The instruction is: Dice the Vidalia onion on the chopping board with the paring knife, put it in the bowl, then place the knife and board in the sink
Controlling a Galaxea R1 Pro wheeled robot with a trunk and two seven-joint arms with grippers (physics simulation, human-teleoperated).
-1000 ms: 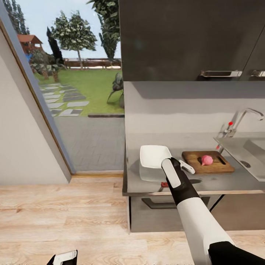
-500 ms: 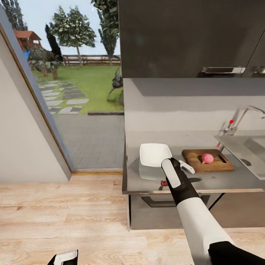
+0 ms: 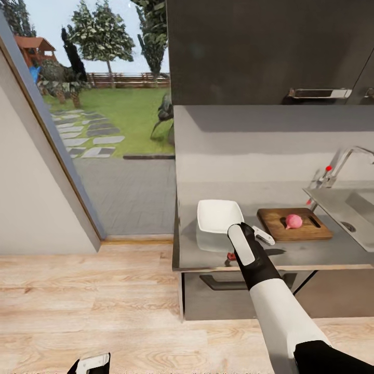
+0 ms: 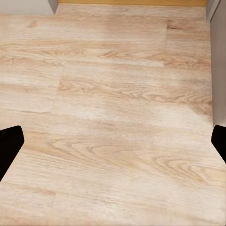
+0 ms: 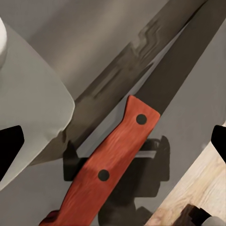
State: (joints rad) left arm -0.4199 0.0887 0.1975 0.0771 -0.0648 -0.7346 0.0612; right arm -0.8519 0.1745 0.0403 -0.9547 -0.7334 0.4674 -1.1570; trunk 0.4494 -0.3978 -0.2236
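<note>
Head view: a grey steel desk (image 3: pixel 208 257) fills the lower right of the frame. The pinkish Vidalia onion (image 3: pixel 293 222) sits whole on the brown chopping board (image 3: pixel 270 221), right of centre, so it is out of the sink (image 3: pixel 337 205) at the right edge but not yet diced. The white bowl (image 3: pixel 219 215) stands left of the board and looks empty. The right gripper (image 3: pixel 248 248) hovers over the desk's front edge, above the red handle of the paring knife (image 3: pixel 231 256). The left gripper (image 3: pixel 89 364) hangs low at the bottom left.

Left wrist view: wooden floor, with dark fingertips at both side edges, the gripper spread open and empty.

Right wrist view: the paring knife lies on the desk just below, between wide-open fingertips; not gripped.

Against the earlier frame, the scene sits slightly higher and the arm has hardly moved.
</note>
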